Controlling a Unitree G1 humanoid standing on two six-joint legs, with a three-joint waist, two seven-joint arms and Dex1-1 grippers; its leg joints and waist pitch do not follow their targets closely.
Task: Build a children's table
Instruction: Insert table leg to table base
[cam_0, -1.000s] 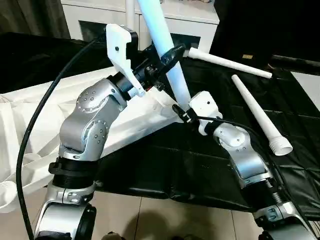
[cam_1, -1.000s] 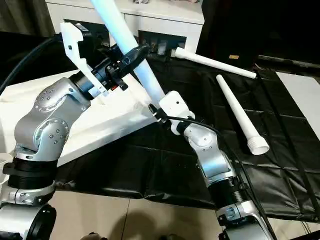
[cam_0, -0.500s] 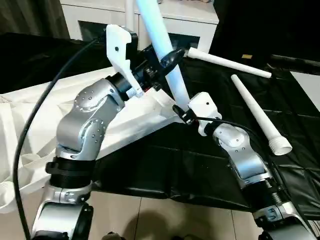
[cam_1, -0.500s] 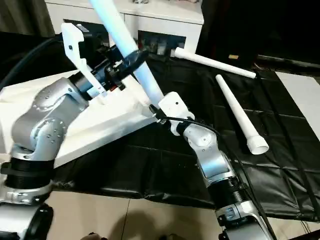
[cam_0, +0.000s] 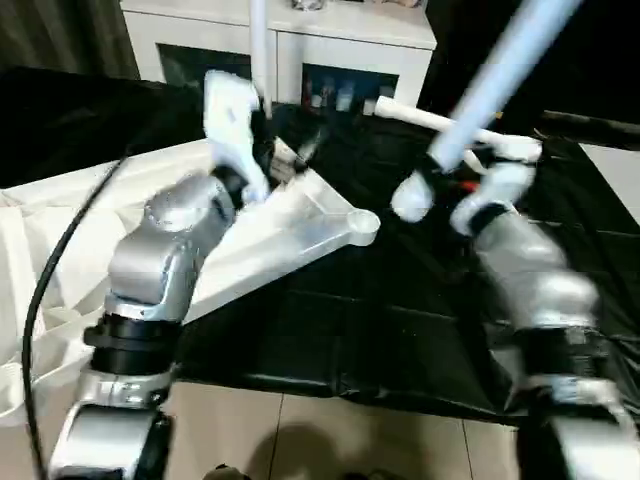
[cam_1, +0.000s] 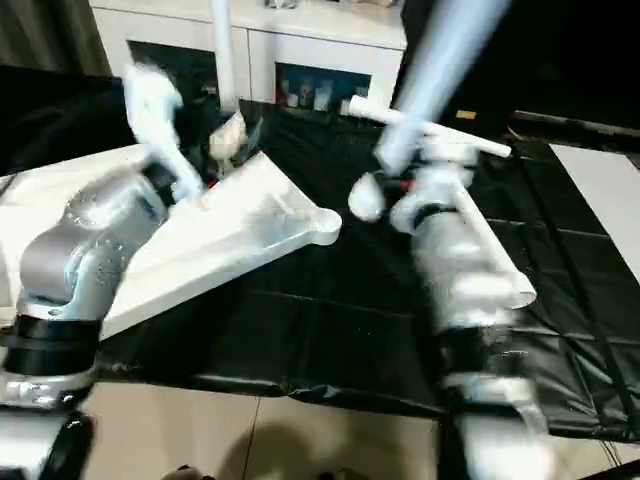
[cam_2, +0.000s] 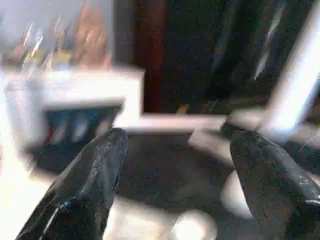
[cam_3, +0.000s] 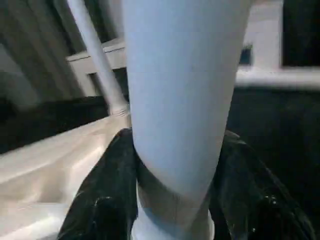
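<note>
The white tabletop (cam_0: 290, 215) lies underside up on the black cloth, its near round corner socket (cam_0: 362, 226) empty. One white leg (cam_0: 258, 45) stands upright at its far corner. My right gripper (cam_3: 175, 150) is shut on another leg (cam_0: 490, 85), which tilts up to the right, its thick end (cam_0: 410, 197) hanging above the cloth to the right of the socket. My left gripper (cam_2: 177, 140) is open above the tabletop with nothing between its fingers (cam_2: 95, 170). A third leg (cam_0: 425, 118) lies on the cloth behind.
A white cabinet (cam_0: 340, 45) with dark glass doors stands at the back. Black cloth (cam_0: 400, 330) covers the work table. The tabletop's ribbed white underside shows at the left, and a black cable (cam_0: 55, 270) hangs beside my left arm.
My left gripper has opened and let go of the leg. My right arm has swung that leg away to the right of the corner socket, so that it now leans to the right.
</note>
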